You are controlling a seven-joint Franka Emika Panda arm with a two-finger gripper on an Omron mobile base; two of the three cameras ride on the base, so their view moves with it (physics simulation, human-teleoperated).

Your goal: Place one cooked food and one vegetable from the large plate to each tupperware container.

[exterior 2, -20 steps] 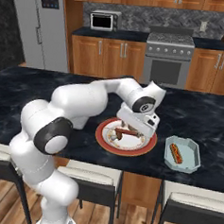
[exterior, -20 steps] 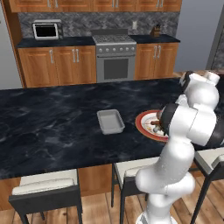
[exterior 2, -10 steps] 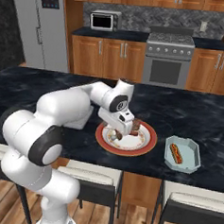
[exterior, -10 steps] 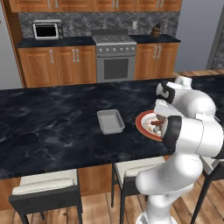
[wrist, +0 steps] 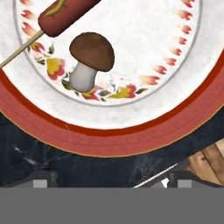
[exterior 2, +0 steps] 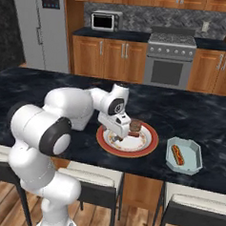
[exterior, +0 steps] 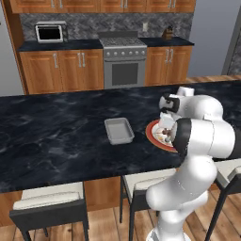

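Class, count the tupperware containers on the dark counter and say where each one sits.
2. The grey container sits on one side of the large plate and holds nothing visible. The pale blue container sits on the plate's other side, holding a hot dog.

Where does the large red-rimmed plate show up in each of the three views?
Left base view: large plate right of centre, partly behind the arm.
Right base view: centre, under the gripper.
Hand view: its rim crosses the middle, mushroom on it.
Shared landmark: the dark marble counter.
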